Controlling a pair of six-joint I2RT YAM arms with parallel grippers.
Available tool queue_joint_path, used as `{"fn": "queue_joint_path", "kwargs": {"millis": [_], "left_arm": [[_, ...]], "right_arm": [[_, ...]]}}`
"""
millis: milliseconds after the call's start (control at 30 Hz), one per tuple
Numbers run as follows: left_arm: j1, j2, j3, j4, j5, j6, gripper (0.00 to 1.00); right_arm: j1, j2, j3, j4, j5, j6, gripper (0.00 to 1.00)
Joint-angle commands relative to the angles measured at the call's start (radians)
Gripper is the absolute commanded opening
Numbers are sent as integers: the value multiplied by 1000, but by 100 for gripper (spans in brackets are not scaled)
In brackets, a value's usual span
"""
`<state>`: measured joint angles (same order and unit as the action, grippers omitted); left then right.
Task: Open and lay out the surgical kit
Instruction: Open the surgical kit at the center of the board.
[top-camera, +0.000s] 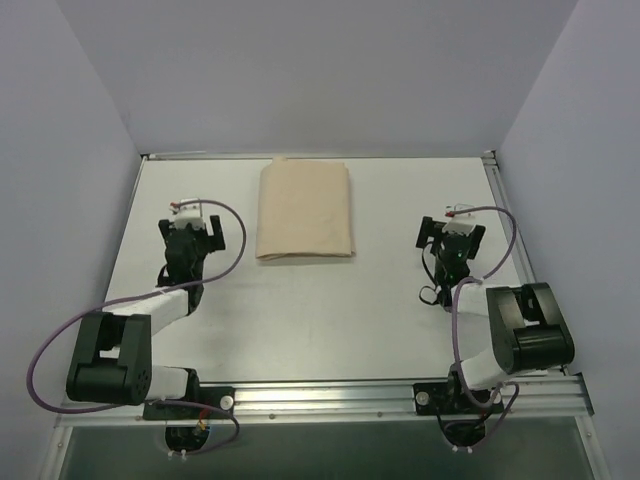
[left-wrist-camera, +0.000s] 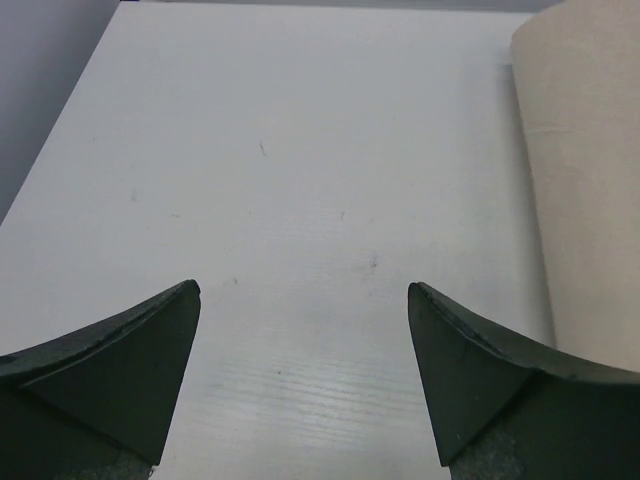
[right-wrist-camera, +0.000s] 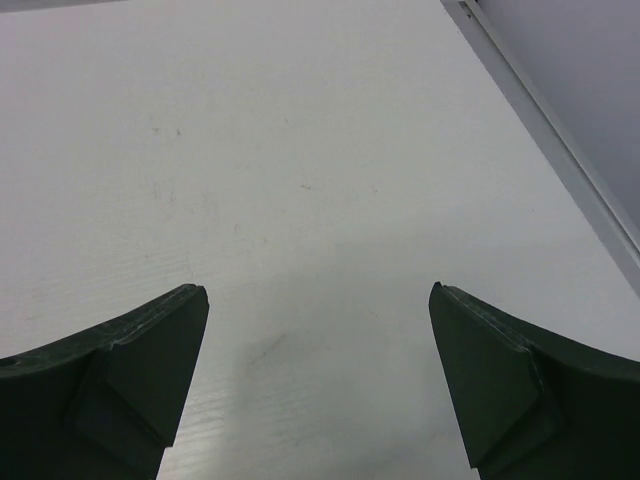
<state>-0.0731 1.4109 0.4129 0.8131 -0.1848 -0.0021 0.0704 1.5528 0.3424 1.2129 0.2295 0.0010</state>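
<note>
A: Locate the cloth wrap (top-camera: 305, 212)?
B: Folded shut on the counter (top-camera: 300, 320). Left gripper (left-wrist-camera: 303, 292) near its left edge, right gripper (right-wrist-camera: 318, 290) farther off its right. Both spread wide, empty.

Plain beige cloth wrap (top-camera: 305, 211), white table (top-camera: 330, 320).

The beige cloth wrap (top-camera: 305, 212) lies folded shut at the far middle of the worktop (top-camera: 330, 310), so anything inside is hidden. The left wrist view catches only its left side. Both pairs of jaws run off the wrist views' near edges. Faint worktop marks there are perhaps scuffs.
</note>
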Motion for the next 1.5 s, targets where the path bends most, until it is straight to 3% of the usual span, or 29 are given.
{"fn": "queue_joint_path", "kwargs": {"millis": [0, 67, 100, 167, 267, 300, 400, 467, 633, 800, 1067, 1367, 1467], "left_arm": [[-53, -110, 261, -361, -183, -124, 94], [-51, -99, 384, -641, -209, -217, 94], [-51, -90, 444, -734, -231, -360, 94], [-42, -52, 608, -1029, -284, -499, 94], [4, -3, 714, -1137, -158, -547, 94], [25, 9, 718, -1129, 43, -518, 94], [68, 10, 650, -990, 342, -499, 94], [75, 3, 591, -874, 431, -513, 94], [104, 173, 630, -844, 605, -575, 94], [102, 324, 642, -750, 711, -637, 95], [16, 454, 653, -694, 720, -668, 100], [-33, 510, 658, -663, 720, -700, 76], [-39, 516, 664, -670, 719, -702, 68]], "right_arm": [[64, -166, 119, -236, 177, 58, 100], [55, -191, 246, -417, 189, 319, 100], [49, -185, 288, -555, 115, 376, 100], [6, -137, 376, -607, -118, 367, 100], [-3, -74, 406, -581, -393, 401, 100], [-3, -60, 408, -519, -447, 445, 98], [2, 38, 469, -457, -634, 510, 95], [22, 143, 524, -454, -758, 539, 94], [57, 329, 668, -472, -877, 565, 93], [78, 418, 705, -421, -936, 606, 93], [114, 538, 736, -417, -950, 620, 89], [143, 582, 744, -426, -957, 629, 79], [152, 590, 741, -402, -969, 646, 71]]}}
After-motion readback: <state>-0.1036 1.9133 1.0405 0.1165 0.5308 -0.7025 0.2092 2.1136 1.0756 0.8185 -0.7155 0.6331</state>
